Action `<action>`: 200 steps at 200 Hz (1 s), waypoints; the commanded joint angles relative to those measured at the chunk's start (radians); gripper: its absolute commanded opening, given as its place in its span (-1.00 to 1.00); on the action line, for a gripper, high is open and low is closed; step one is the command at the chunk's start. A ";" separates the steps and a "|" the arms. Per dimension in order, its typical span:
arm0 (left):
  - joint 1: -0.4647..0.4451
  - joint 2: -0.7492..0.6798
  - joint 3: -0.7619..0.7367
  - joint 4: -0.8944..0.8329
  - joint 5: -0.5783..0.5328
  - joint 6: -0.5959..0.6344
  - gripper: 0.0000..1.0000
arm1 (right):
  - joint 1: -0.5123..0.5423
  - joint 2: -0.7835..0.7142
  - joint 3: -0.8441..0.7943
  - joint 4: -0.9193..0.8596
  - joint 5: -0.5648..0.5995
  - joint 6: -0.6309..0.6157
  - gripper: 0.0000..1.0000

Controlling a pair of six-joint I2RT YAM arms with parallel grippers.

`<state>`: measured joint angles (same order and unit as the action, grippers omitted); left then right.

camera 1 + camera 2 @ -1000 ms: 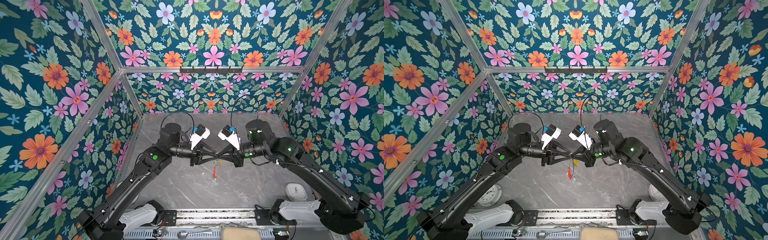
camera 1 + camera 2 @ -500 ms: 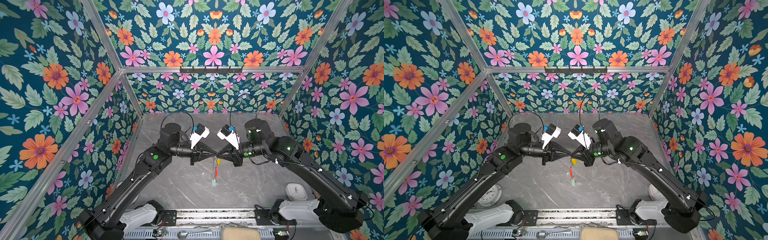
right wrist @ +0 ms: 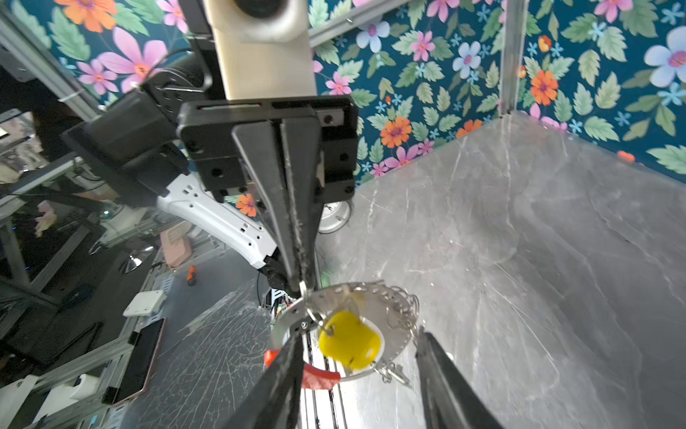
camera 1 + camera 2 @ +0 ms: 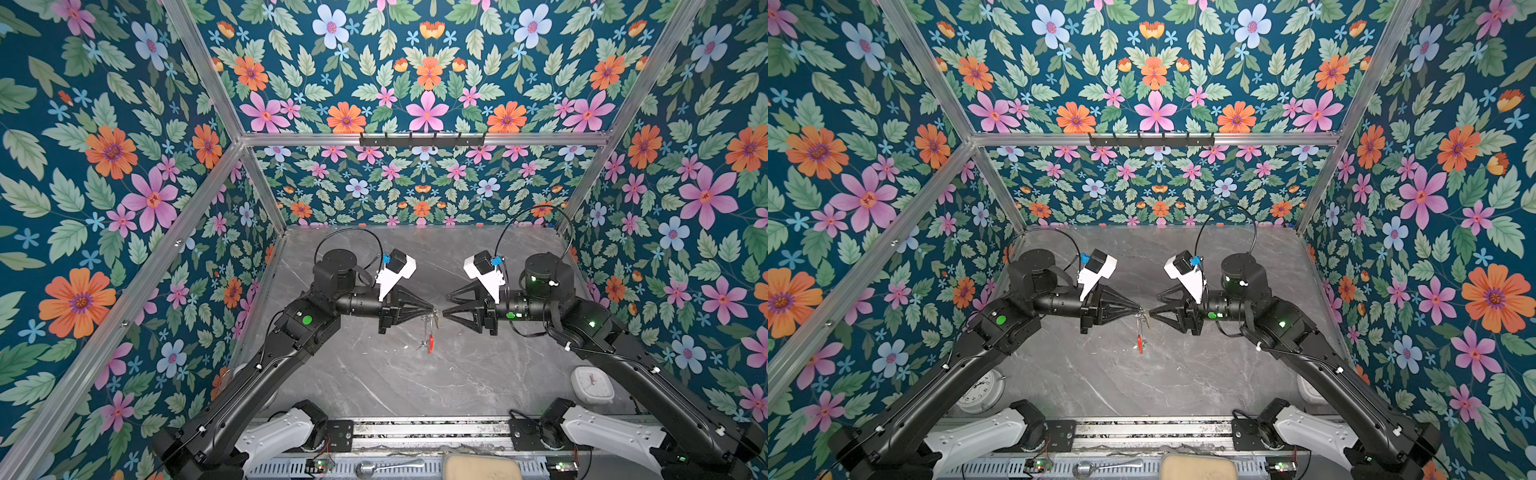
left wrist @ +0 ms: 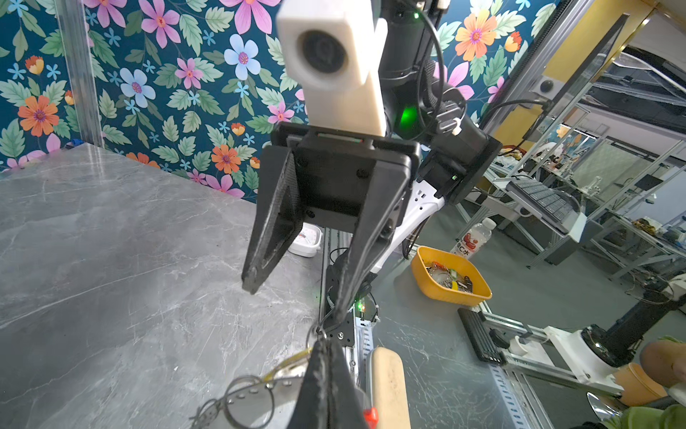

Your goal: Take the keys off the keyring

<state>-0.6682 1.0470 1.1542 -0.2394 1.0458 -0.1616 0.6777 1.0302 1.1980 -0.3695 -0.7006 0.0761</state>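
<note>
The keyring (image 3: 371, 294), a thin grey hoop with a red sleeve (image 3: 319, 376) and small split rings, hangs in the air over the middle of the table. My left gripper (image 4: 434, 311) is shut on its top edge, and its closed tips (image 3: 302, 286) pinch there. A key's yellow tag (image 3: 349, 340) dangles inside the hoop. My right gripper (image 4: 444, 306) faces the left one from the right with its jaws open, the hoop just at its tips (image 3: 360, 334). In both top views the keyring (image 4: 1140, 332) hangs edge-on below the meeting tips.
A white square clock (image 4: 592, 384) sits at the front right of the grey marble table (image 4: 374, 382), and a round clock (image 4: 980, 390) at the front left under the left arm. A spoon (image 4: 386, 467) and a tan pad (image 4: 482, 469) lie on the front rail.
The left gripper closed on the top of the keyring. The right gripper opened and drew back to the right. The hoop now hangs shorter below the left tips.
</note>
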 commanded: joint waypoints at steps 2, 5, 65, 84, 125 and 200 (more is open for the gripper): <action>0.000 -0.002 0.010 0.034 0.021 0.002 -1.00 | -0.001 0.010 -0.008 0.128 -0.110 0.001 -0.03; -0.001 -0.001 0.011 0.033 0.020 0.000 -1.00 | -0.001 0.011 -0.008 0.130 -0.117 -0.001 -0.03; 0.001 -0.007 0.005 0.052 0.020 -0.015 -1.00 | -0.001 0.024 -0.015 0.114 -0.164 -0.007 -0.25; 0.000 -0.008 0.005 0.056 0.018 -0.019 -1.00 | -0.001 0.028 -0.018 0.104 -0.168 -0.007 -0.32; 0.000 -0.006 0.001 0.065 0.023 -0.026 -1.00 | -0.002 0.037 -0.026 0.118 -0.190 0.002 -0.41; 0.000 -0.014 -0.029 0.138 0.008 -0.071 -1.00 | -0.002 0.041 -0.029 0.118 -0.194 0.005 -1.00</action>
<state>-0.6670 1.0412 1.1358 -0.1841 1.0462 -0.2077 0.6758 1.0740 1.1706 -0.2867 -0.8856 0.0753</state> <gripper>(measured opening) 0.049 0.050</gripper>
